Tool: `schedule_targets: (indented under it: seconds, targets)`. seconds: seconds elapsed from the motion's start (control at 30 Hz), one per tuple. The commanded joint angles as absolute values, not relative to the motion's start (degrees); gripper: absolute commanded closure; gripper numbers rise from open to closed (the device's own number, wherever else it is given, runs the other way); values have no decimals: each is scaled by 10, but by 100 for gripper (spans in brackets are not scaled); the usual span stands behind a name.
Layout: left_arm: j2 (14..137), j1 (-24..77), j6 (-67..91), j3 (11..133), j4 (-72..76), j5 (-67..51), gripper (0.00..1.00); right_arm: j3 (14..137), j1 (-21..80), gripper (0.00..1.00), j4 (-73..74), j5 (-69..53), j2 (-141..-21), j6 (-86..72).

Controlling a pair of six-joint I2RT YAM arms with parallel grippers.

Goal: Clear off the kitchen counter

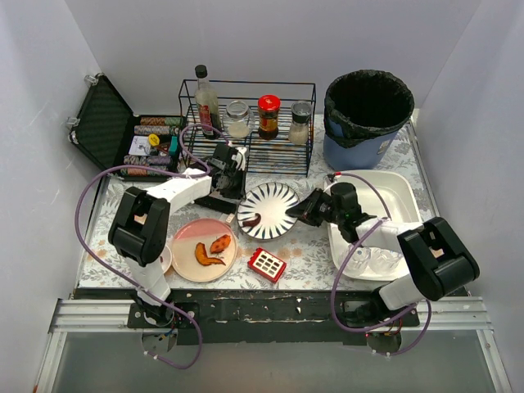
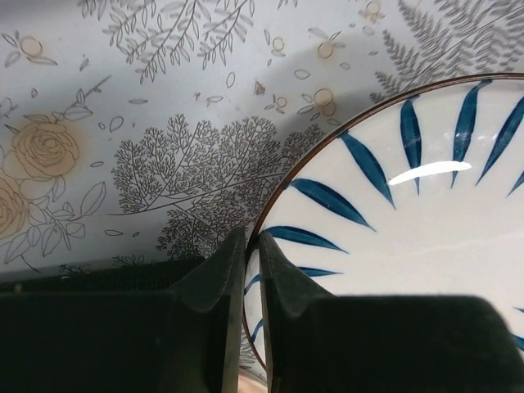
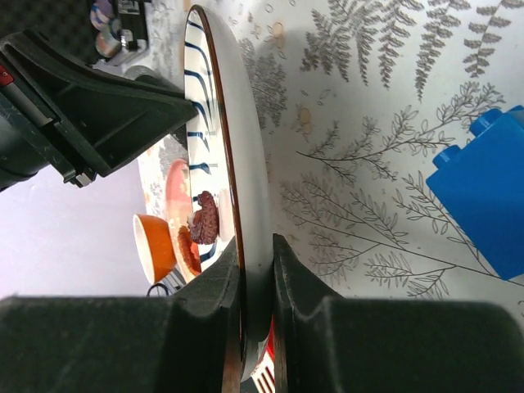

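Pinching the blue-striped plate [image 1: 274, 205] at frame centre, the left gripper [image 2: 252, 241] and right gripper [image 3: 255, 246] are both clamping opposite rims; the counter [image 1: 307, 246] is spanning mid-frame beneath it.

Left arm stretched forward; left gripper [image 1: 236, 195] [image 2: 252, 246] at left rim of striped plate [image 1: 270, 209], jaws pinched onto rim. Right arm bent inward; right gripper [image 1: 305, 210] [image 3: 255, 254] at plate's right rim, jaws clamping edge.
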State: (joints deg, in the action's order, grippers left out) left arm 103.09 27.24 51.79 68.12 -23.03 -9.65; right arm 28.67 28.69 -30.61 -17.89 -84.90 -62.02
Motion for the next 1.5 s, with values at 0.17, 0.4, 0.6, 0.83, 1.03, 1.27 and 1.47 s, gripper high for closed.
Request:
schedule_targets:
  seconds: [0.17,0.4,0.6,0.83,1.03,1.27,1.47]
  targets:
    - [971,285,540,765,-276,-85,84,310,268,99,-377,-228,-779,-663]
    - [942,275,552,834,-308,-59,59,332,256,99,-307,-235,-734,-654]
    - [913,258,561,867,-324,-62,37,337,242,99,-266,-238,-685,-650]
    - [846,207,580,835,-316,-75,31,401,212,99,-179,-248,-630,-660]
    - [780,183,588,768,-301,-71,28,482,187,99,-116,-257,-614,-691]
    - [729,182,588,707,-290,-71,21,582,142,99,-76,-260,-627,-727]
    - [715,182,590,679,-288,-83,20,665,99,99,-58,-240,-656,-745]
